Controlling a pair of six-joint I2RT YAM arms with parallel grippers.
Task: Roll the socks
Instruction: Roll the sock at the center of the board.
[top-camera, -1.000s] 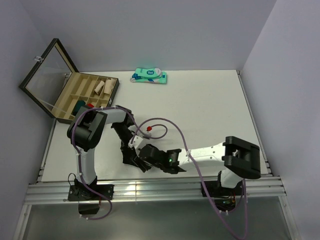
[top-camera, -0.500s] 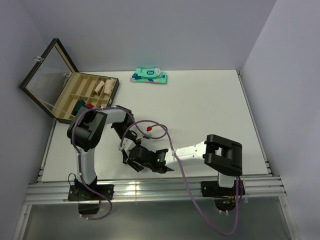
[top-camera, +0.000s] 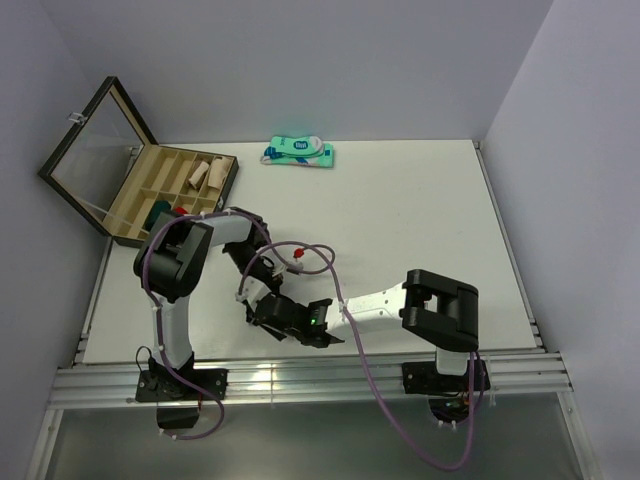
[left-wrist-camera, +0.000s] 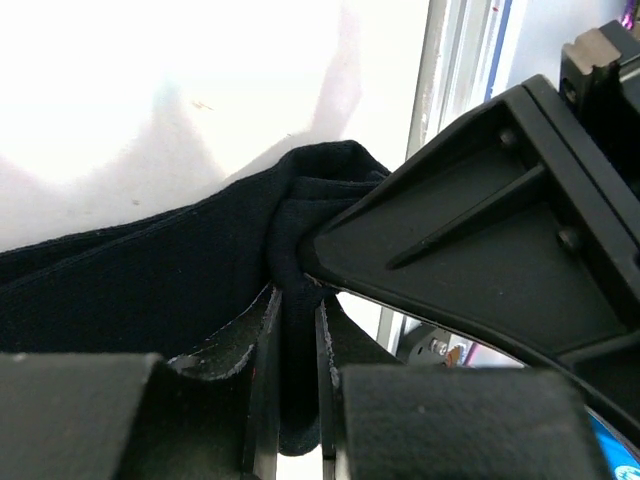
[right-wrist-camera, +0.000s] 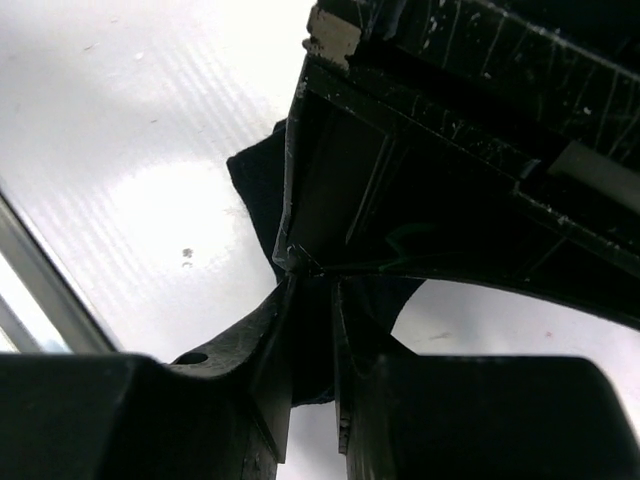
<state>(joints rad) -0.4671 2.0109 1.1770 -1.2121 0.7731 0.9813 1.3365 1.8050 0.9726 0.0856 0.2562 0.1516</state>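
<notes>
We see a white tabletop (top-camera: 420, 220), an open compartment box (top-camera: 228, 185) at its far left, beige rolls (top-camera: 205, 173) inside, a teal packet (top-camera: 298, 152) by the far edge

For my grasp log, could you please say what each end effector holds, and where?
The left end effector pinches a bunched fold of the dark sock; the right end effector pinches it alongside.
</notes>
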